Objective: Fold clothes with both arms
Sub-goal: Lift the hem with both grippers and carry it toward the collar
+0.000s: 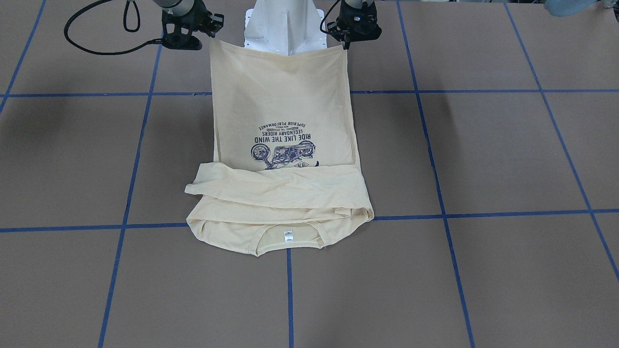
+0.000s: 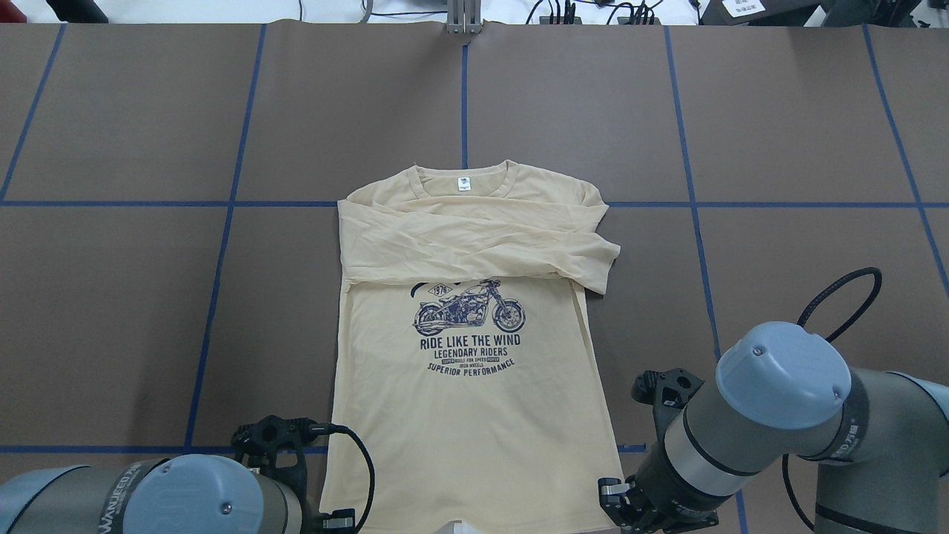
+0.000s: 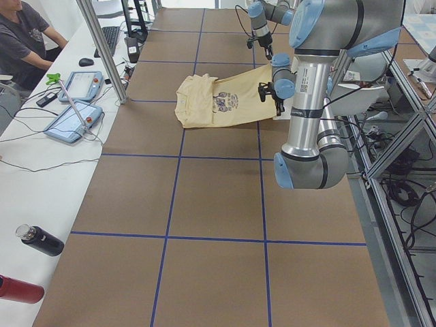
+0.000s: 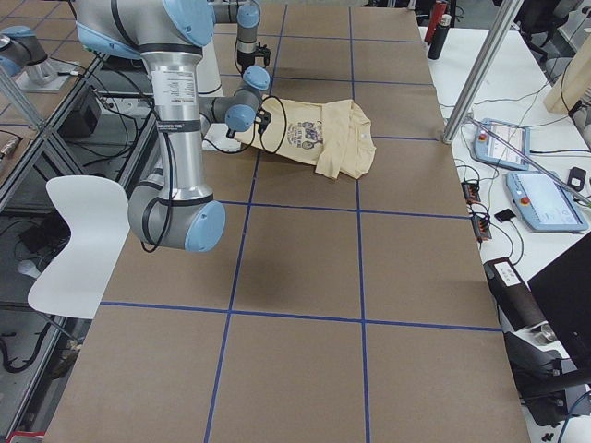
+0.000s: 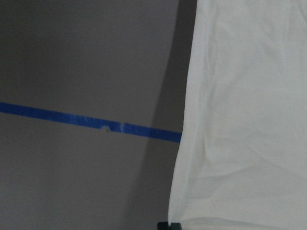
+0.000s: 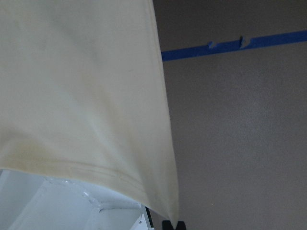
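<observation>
The cream-yellow shirt (image 1: 285,92) lies print-up on the table, its collar and white neck label (image 2: 463,183) on the far side from the robot. Both sleeves are folded across the chest above the navy motorcycle print (image 2: 469,319). The bottom hem is raised off the table near the robot's base. My left gripper (image 1: 346,44) is shut on one hem corner, and the left wrist view shows cloth (image 5: 249,120) reaching down to its fingertips. My right gripper (image 1: 211,37) is shut on the other corner, with the hem (image 6: 81,158) hanging over the base.
The white pedestal (image 1: 283,24) stands behind the lifted hem. Blue tape lines (image 2: 465,96) grid the brown table. A side bench carries two tablets (image 3: 75,116) and bottles (image 3: 37,240), and a person (image 3: 24,34) sits there. A white chair (image 4: 74,240) stands beside the right arm.
</observation>
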Motion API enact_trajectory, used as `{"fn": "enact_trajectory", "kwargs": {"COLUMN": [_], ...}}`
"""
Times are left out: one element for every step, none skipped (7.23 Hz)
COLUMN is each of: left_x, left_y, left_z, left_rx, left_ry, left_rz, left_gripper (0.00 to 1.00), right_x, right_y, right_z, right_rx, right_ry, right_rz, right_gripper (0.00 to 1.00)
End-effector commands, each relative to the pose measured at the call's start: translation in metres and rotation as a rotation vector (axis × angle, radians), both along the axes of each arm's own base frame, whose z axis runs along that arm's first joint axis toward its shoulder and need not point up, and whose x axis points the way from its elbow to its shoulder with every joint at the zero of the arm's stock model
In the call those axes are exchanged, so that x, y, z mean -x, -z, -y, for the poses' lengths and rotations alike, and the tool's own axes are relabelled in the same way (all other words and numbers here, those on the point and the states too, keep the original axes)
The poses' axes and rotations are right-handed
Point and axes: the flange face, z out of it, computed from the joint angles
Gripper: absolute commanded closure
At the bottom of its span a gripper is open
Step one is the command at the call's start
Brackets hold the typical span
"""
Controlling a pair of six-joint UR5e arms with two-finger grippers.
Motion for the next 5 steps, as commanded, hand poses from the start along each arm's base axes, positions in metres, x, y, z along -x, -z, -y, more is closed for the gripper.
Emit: {"fn": "enact_trajectory", "kwargs": {"left_x": [0.029, 0.046, 0.065, 0.079, 0.095], "left_y": [0.018, 0.027, 0.034, 0.037, 0.051], "left_z": [0.03, 0.07, 0.112, 0.14, 0.176], "left_rx": [-0.007, -0.056, -0.086, -0.101, -0.125], "left_ry": [0.061, 0.076, 0.109, 0.154, 0.196], "left_rz": [-0.037, -0.062, -0.08, -0.084, -0.106], "left_gripper": [1.0, 1.0, 1.0, 1.0, 1.0], "right_x": [-0.017, -0.029, -0.048, -0.063, -0.083], "right_y": [0.0, -0.001, 0.001, 0.0, 0.007], "right_z": [0.041, 0.074, 0.111, 0.132, 0.164], "right_rx": [-0.016, -0.056, -0.062, -0.071, -0.095], "right_ry": [-0.079, -0.127, -0.204, -0.252, -0.317], "right_rz": [0.013, 0.028, 0.032, 0.032, 0.046], "right_gripper": [1.0, 1.0, 1.0, 1.0, 1.0]}}
